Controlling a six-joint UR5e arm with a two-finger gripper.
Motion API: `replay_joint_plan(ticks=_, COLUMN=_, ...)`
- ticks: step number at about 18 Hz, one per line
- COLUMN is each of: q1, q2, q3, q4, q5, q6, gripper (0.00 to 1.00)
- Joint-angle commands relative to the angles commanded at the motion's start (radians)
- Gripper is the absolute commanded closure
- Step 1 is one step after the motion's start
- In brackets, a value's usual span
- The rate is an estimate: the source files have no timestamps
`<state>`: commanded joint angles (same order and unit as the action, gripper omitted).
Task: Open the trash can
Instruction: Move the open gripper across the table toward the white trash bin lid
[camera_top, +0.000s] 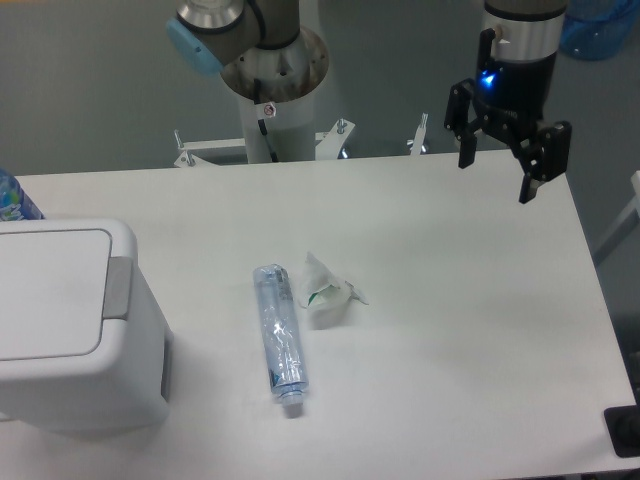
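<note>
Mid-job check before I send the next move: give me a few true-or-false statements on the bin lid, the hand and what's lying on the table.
1. The trash can lid is shut. True.
2. The hand is gripping the grey tab. False: it hangs open over the table's far right side, holding nothing.
3. The clear bottle lies on its side. True.
4. The crumpled wrapper sits on the bin lid. False: it lies on the table, just right of the bottle.
</note>
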<state>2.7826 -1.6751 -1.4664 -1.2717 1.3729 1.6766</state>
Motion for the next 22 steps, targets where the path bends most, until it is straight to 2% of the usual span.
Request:
replay_joint_plan(ticks=5, q1=-0.006, q2=0.011, q3=-0.011, q4=0.028, q5=0.000, q6=-0.015, gripper=0.00)
replay_joint_plan(ticks=7, q1=-0.009, q2=0.011, q3=-0.009, q4=0.028, q5=-0.002, q6=-0.076, gripper=0.00)
replay_joint_plan(ticks=10, q1=-0.035, q2=0.015, q3=-0.003, q4=0.028, q5=-0.002, q6=-0.233, gripper=0.00)
replay_joint_plan(ticks=13, q1=-0.093, q2=0.015, q3=-0.002, q4=0.058, q5=0.000, q6=-0.404, gripper=0.00)
replay_joint_plan(ticks=16, q1=-0.158, q2=0.012, q3=-0.005, q4=0.103, q5=0.000, q6=-0.593, gripper=0.00)
replay_joint_plan(ticks=19, q1=-0.230, q2=0.005, q3=-0.018, q4=0.181, q5=0.000, q6=-0.802, gripper=0.00)
replay_joint_plan(ticks=22, q1=-0.308, q2=0.002, q3=-0.035, q4=0.235, q5=0.000, q6=-0.963, gripper=0.00)
